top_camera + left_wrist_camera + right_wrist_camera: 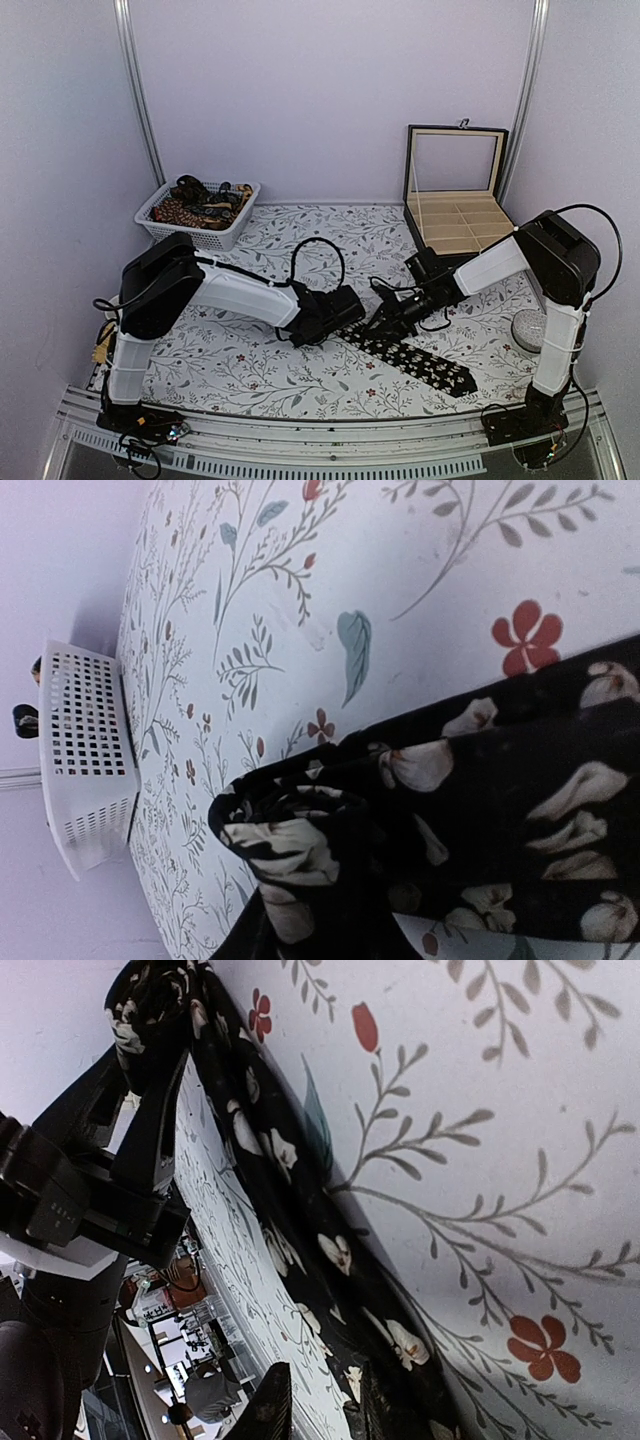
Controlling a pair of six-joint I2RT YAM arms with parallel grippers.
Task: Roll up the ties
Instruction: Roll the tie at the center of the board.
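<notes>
So the black flower-print tie (420,360) lies slanted on the worktop (250,360). Its bunched-up end sits right in the left jaws, and the rest trails off past the right jaws. From the right wrist cam the left fingers (160,1110) look pinched narrow on that bunch; my left cam shows only their tips at the bottom edge. Of the right jaws I only get the fingertips (268,1408) at the frame edge, one blending into the fabric, so I can't tell if they grip. Well behind the left jaws sits a basket (232,232) of more ties (195,208).
</notes>
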